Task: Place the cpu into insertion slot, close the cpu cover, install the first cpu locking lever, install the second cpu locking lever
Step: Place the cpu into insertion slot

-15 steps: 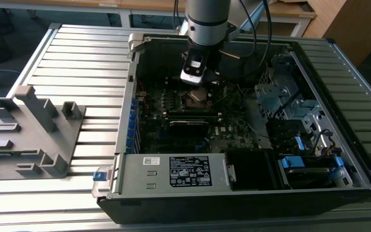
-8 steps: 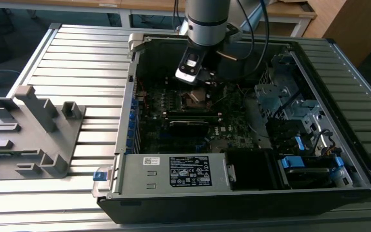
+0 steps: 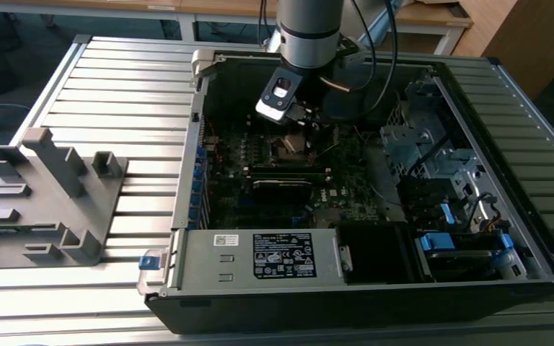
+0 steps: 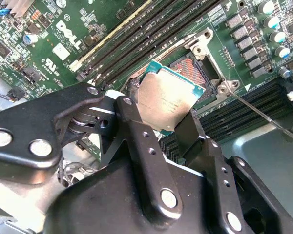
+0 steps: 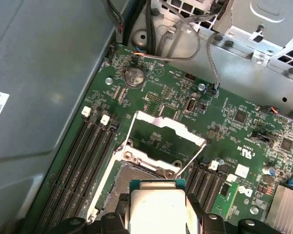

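Where the exterior view looks down into the open computer case point(image 3: 190, 238), we see the arm point(image 3: 308, 29) reaching inside, its pincer point(image 3: 293, 121) hanging just above the insertion slot point(image 3: 291, 148) on the motherboard point(image 3: 354, 202). The case lies on a slatted metal surface point(image 3: 123, 86). A grey fixture point(image 3: 46, 202) sits well apart from the slot, outside the case toward the exterior view's left.

In the second wrist view, we find the pincer point(image 4: 161, 117) clamped on the cpu point(image 4: 168, 97), with a black finger point(image 4: 132, 117) on each of two opposite edges. The chip is tilted and held above the slot point(image 4: 193, 73), whose coppery contact field lies bare. A thin locking lever point(image 4: 259, 112) juts out from one corner of the slot, and long memory slots point(image 4: 136, 34) run beside it.

In the first wrist view, the cpu point(image 5: 156, 209) hovers over one edge of the slot point(image 5: 132, 178). The cpu cover point(image 5: 171, 125) stands swung up at the slot's opposite edge, with green board showing through its cut-out. A coin battery point(image 5: 133, 76) sits on that same side, farther from the slot than the cover.
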